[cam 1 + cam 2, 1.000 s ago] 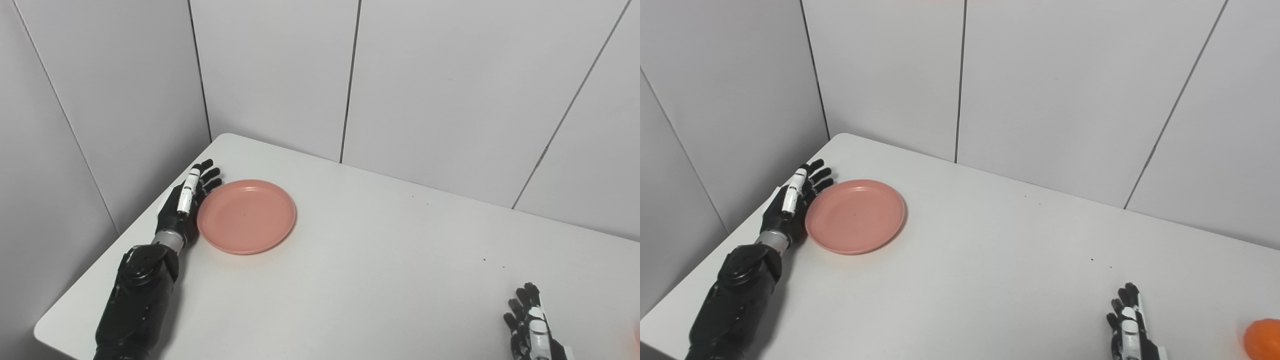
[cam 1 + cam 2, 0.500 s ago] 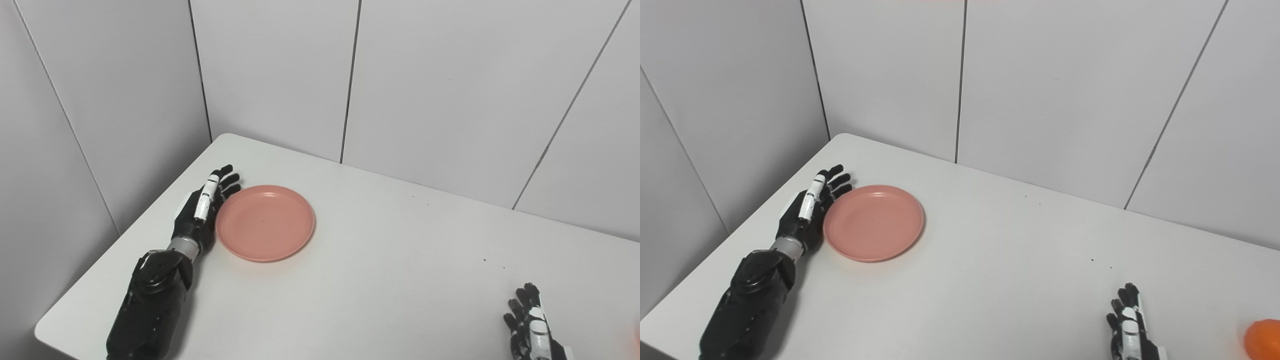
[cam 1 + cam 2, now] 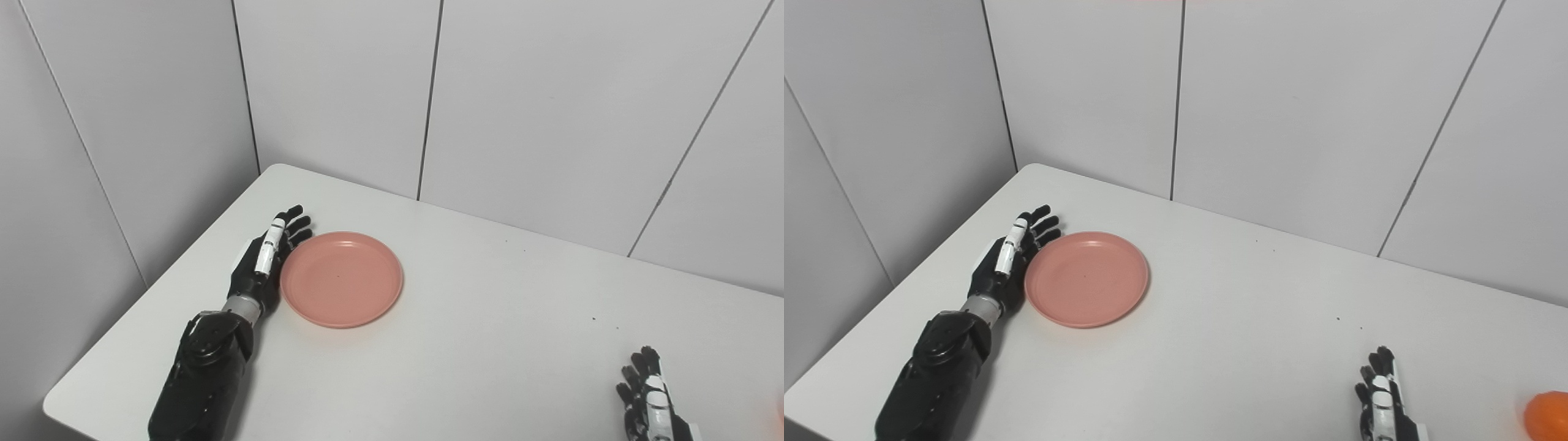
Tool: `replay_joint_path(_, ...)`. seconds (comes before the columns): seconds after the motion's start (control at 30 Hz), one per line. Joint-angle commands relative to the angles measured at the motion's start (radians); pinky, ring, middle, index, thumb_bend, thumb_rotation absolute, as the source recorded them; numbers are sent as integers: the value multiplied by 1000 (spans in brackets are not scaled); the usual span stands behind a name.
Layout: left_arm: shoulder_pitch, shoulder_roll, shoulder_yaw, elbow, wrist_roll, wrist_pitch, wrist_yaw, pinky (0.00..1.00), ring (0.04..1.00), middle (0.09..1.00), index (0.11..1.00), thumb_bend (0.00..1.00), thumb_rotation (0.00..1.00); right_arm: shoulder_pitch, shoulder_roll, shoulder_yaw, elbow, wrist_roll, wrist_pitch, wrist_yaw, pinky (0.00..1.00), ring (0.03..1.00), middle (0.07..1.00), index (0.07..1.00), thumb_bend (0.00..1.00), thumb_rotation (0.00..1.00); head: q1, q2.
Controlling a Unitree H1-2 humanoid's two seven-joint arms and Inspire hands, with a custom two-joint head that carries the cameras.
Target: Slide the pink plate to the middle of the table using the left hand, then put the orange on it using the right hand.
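Plate (image 3: pixel 341 278) further right than before — left robot hand (image 3: pixel 264 263) flat-open against rim; right robot hand (image 3: pixel 1381 401) open, idle.

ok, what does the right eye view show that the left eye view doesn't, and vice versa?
Right eye only: the orange as a clear round fruit at the table's right edge, past the right hand. In the left eye view it is just a sliver at the frame edge.

Left eye only: the table's near-left corner, which the right eye view crops.

Both: the left hand, open and flat on edge against the left rim of the empty plate; the right hand, open, low at the bottom edge.
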Motion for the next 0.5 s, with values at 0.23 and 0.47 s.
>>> replay_joint_path(0.23, 10, -59, -45, 13, -7, 62, -20, 864, 885, 893, 872, 371, 1000, -10, 20, 4, -30, -9, -35, -8, 1000, 990, 994, 994, 202, 1000, -29, 21)
replay_joint_path(0.47, 12, -84, -68, 4, -8, 66, -31, 883, 896, 902, 884, 370, 1000, -12, 26, 13, -22, -33, -41, -15, 1000, 987, 995, 994, 217, 1000, -61, 32)
